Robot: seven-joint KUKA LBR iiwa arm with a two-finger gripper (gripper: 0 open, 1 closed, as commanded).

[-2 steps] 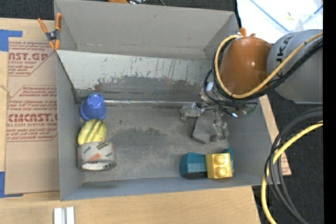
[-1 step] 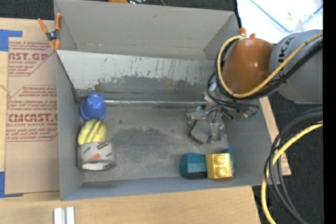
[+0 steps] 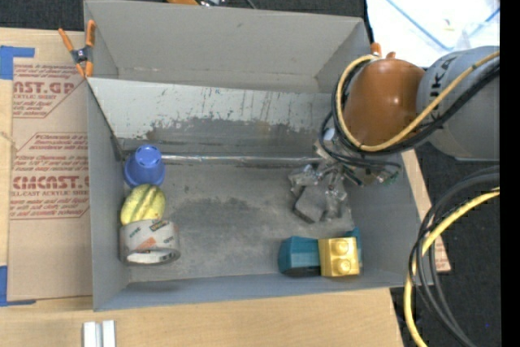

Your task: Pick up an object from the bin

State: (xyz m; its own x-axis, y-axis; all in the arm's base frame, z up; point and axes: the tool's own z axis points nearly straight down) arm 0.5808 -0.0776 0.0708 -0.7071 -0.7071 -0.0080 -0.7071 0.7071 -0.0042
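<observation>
Camera view, down into the grey metal bin. Nearest, along the lower wall at lower right of the frame: teal block lying flat, touching a yellow studded brick on its right. At lower left, in the corner: roll of tape, white with orange print, close to the left wall. Just above it in the frame, touching: yellow ribbed thing, kind unclear. Above that again, close by: blue cup-shaped piece, near the foot of the back wall. Right of centre, low over the scuffed floor: gripper, near the teal block and yellow studded brick and slightly above them in the frame, well apart from the three things at left. Cannot tell how far open, nor whether anything is held. Farther back, at upper right: orange-brown wrist cover ringed by yellow and black cables, on the grey arm reaching in from the right edge.
</observation>
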